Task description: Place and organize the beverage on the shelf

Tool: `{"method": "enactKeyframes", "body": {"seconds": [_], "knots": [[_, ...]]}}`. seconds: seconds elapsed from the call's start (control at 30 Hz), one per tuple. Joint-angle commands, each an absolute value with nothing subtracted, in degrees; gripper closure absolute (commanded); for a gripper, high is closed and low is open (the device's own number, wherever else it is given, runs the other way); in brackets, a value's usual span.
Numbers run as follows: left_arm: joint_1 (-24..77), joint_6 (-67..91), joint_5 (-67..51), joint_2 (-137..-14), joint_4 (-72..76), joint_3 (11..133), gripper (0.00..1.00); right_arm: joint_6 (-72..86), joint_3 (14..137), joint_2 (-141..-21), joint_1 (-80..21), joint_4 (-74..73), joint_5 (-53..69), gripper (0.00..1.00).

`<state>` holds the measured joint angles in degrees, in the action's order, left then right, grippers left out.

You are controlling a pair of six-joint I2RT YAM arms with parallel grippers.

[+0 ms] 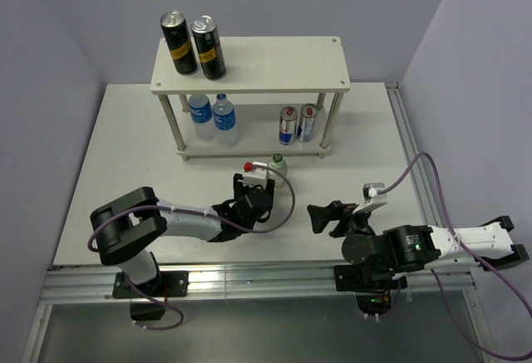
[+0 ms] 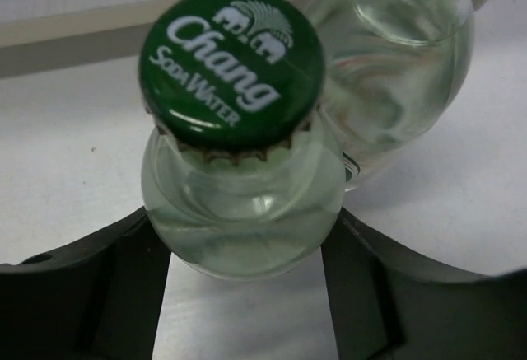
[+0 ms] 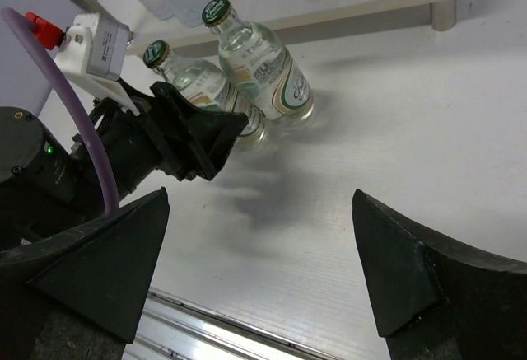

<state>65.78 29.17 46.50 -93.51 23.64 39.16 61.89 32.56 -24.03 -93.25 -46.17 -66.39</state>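
The cream-white shelf (image 1: 274, 64) stands at the back. Two black cans (image 1: 193, 45) stand on its top board at the left. Two blue-labelled water bottles (image 1: 212, 118) stand on the lower board. Two green-capped bottles stand upright on the table in front of the shelf. My left gripper (image 2: 245, 236) is closing on the nearer green-capped bottle (image 2: 230, 72), a finger on each side of its body. The second green-capped bottle (image 2: 395, 63) stands touching it, and shows in the top view (image 1: 278, 164). My right gripper (image 3: 260, 199) is open and empty over the table, to their right.
Two small cans (image 1: 298, 124), one blue and red, one silver, stand on the lower board at the right. A metal rail (image 1: 249, 280) runs along the near table edge. Purple walls close the back and sides.
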Motion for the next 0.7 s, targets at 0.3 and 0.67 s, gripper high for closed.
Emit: {"method": "enactKeyframes", "body": {"seconds": [0.3, 0.67], "knots": [[61.8, 26.2, 46.0, -91.7, 37.9, 34.3, 0.93, 59.8, 32.4, -38.3, -93.2, -30.1, -71.3, 0.00], [61.7, 33.2, 47.9, -74.1, 31.1, 22.4, 0.96, 38.0, 35.9, -61.4, -73.3, -1.9, -51.5, 0.00]]}}
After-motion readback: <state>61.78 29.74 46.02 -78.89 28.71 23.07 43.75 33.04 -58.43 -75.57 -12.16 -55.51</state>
